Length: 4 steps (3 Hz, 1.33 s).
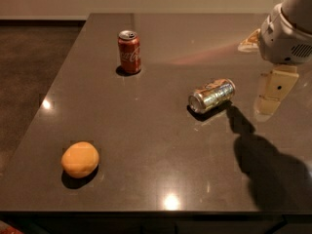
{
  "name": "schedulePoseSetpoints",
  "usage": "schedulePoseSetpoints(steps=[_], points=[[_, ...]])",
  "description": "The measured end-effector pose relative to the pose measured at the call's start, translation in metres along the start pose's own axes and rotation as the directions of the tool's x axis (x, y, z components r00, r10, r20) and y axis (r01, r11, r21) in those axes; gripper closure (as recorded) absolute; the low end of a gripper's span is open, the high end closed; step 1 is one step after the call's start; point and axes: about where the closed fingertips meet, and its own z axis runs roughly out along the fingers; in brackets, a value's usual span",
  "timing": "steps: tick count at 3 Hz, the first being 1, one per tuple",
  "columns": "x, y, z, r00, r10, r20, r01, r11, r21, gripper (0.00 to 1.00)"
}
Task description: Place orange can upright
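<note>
Apparently approaching the orange can, lying sideways near the right edge of the worktop, with the claw nearby at that edge, fully open; next needs descending across its body.

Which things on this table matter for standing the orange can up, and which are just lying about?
In the job: shiny orange-gold metal drink can, lying on its side; the gripper, beside it, not touching.
Lying about: red Coca-Cola can, upright; round orange lump.
</note>
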Motion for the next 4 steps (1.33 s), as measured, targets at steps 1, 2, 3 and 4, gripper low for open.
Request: schedulePoseSetpoints(steps=[1,2,3,4], points=[[0.000,-0.007,0.016,0.997,-0.083,0.003,0.083,0.9966,-0.001,0.00],[-0.004,-0.016,0.030,0.982,-0.189,0.003,0.189,0.9820,-0.003,0.00],[-0.009,-0.031,0.050,0.950,-0.310,0.033,0.311,0.9495,-0.041,0.00],[-0.010,-0.037,0.063,0.928,-0.369,0.059,0.373,0.9240,-0.085,0.00]])
